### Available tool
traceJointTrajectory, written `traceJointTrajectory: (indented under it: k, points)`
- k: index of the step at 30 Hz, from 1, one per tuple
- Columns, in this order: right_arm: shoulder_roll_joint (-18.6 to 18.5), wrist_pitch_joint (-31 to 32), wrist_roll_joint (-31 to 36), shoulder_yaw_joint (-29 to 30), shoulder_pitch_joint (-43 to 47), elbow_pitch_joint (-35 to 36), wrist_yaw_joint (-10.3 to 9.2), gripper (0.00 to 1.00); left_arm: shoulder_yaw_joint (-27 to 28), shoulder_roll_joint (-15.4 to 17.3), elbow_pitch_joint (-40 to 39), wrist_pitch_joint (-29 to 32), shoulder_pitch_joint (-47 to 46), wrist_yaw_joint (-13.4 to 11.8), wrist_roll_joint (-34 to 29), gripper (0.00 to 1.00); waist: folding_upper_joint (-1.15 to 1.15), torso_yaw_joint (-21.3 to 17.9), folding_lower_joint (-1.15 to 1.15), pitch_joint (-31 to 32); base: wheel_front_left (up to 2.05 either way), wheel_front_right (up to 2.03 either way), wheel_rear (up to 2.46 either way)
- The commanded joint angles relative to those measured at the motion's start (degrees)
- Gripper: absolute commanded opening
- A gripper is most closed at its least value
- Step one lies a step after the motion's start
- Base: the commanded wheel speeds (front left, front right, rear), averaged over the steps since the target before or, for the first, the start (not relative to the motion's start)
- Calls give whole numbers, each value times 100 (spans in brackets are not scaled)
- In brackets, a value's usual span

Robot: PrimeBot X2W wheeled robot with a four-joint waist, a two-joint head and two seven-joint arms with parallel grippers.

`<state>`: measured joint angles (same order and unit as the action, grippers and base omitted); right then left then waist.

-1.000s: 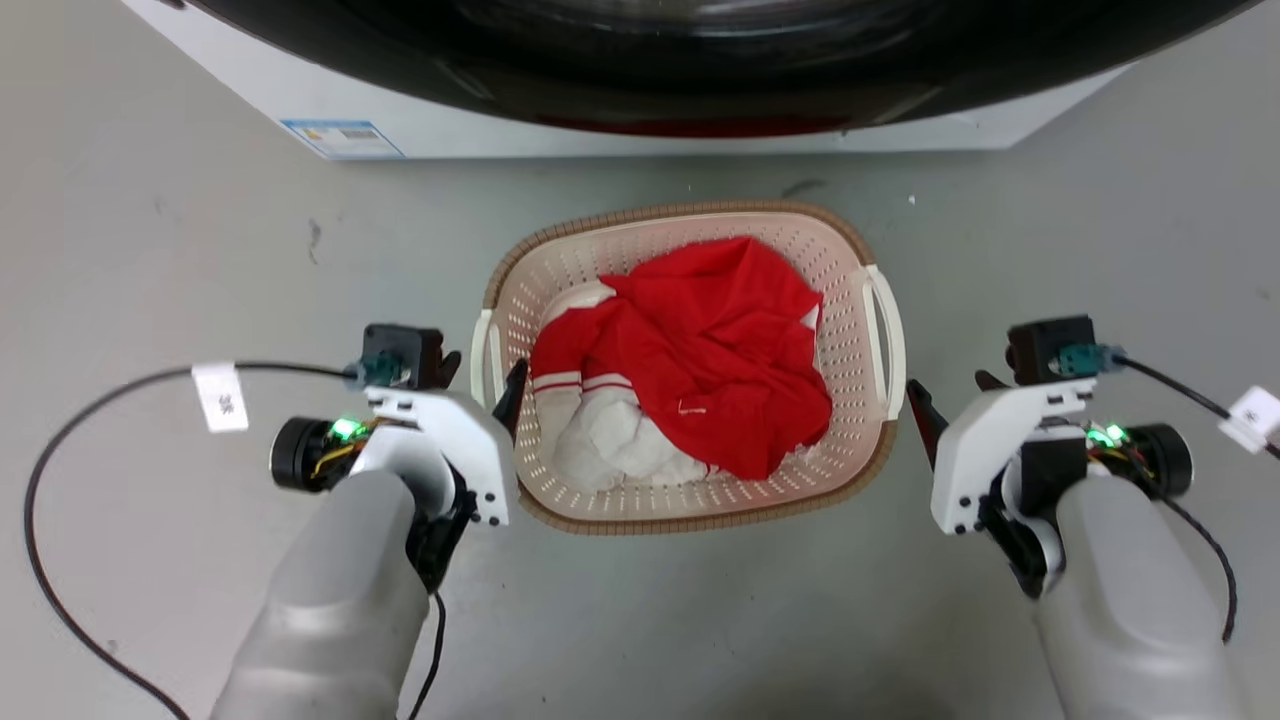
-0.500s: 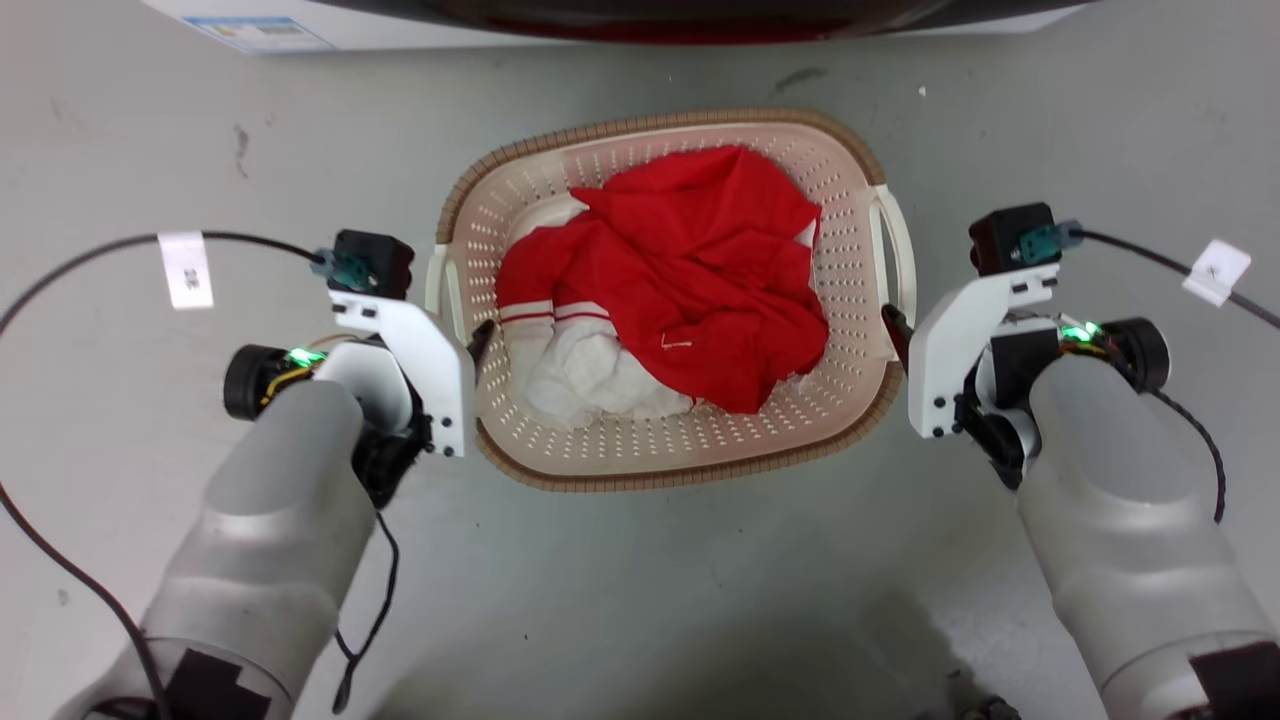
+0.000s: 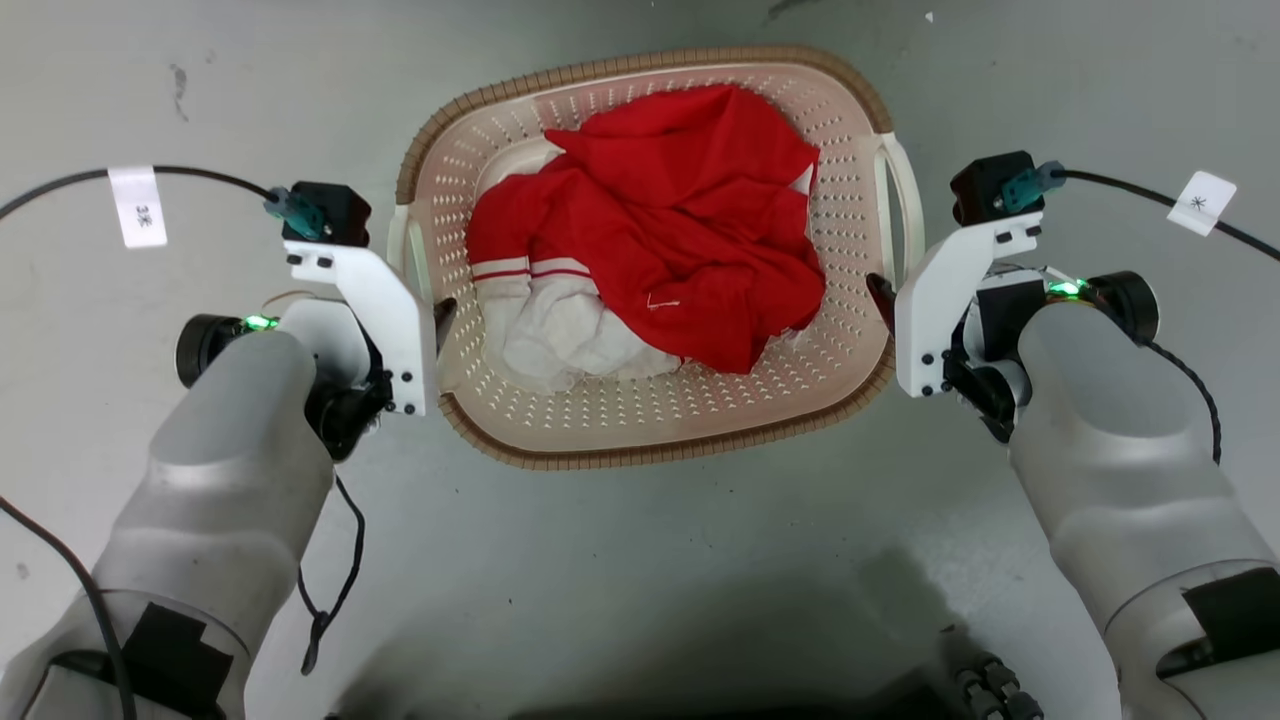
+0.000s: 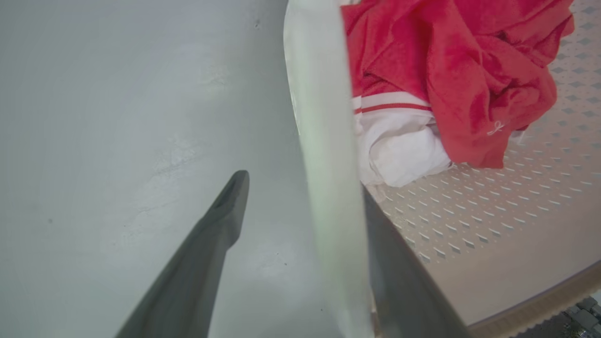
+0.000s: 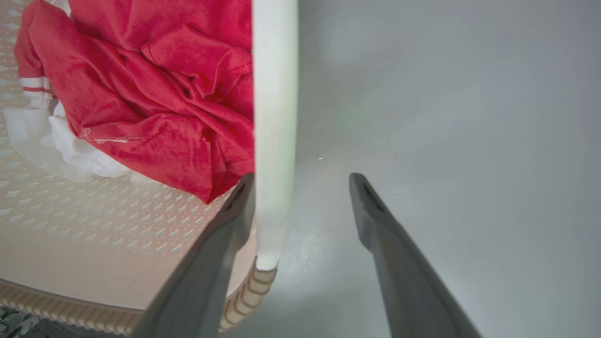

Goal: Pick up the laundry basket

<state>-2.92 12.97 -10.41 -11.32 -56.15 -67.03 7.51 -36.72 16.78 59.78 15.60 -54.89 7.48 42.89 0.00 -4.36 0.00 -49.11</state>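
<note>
The laundry basket (image 3: 640,455), cream with a brown woven rim, sits centred in the head view and holds a red and white garment (image 3: 680,230). My left gripper (image 3: 425,310) is at its left white handle (image 3: 412,250). In the left wrist view the handle (image 4: 324,141) runs between the spread fingers of the left gripper (image 4: 303,183), against the inner one. My right gripper (image 3: 890,295) is at the right handle (image 3: 900,200). That handle (image 5: 274,117) passes between the open fingers of the right gripper (image 5: 303,177), close to the basket-side finger. The basket rests on the floor.
Grey floor (image 3: 640,580) surrounds the basket. Black cables with white tags (image 3: 135,205) (image 3: 1200,200) trail from both wrists. Dark parts of my own base (image 3: 985,685) show at the bottom edge.
The head camera has tilted, so the washer slid out at the top and the basket looks larger. The right gripper has come down with its fingers open around the basket's handle.
</note>
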Motion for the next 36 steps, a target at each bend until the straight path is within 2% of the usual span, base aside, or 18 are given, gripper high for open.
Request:
traceJointTrajectory:
  k: [1,2,3,4,13,20,29,36]
  points:
    - [9,-18,-66,-52,-140,-64,-4,80,-42,28,28,23,-115,-1,92,100,0,4,0,-69,0,0,0]
    - [7,-35,-116,-82,-171,-101,-4,39,-74,42,46,3,-142,-1,122,97,0,6,0,-87,0,0,0]
    - [6,-12,-183,-120,-192,-140,-4,0,-113,47,58,-18,-174,-1,154,38,0,11,0,-101,0,0,0]
    - [9,27,-246,-174,-205,-172,-4,0,-154,40,62,-6,-193,-1,192,0,0,16,0,-113,0,0,0]
    - [-32,24,-511,-470,-305,-397,-7,0,-492,99,129,-9,-285,-6,549,0,0,21,0,-77,0,0,0]
    - [-36,245,-712,-607,-107,-535,-7,0,-723,-5,215,157,-132,-3,880,0,0,33,0,337,0,0,0]
    - [-31,1197,-1022,-861,202,-644,-7,0,-1028,-73,251,897,158,-2,1443,0,0,40,0,1383,0,0,0]
    - [-29,1995,-1341,-1079,409,-664,-6,0,-1205,-74,265,1240,356,-2,1751,0,0,26,0,2226,0,0,0]
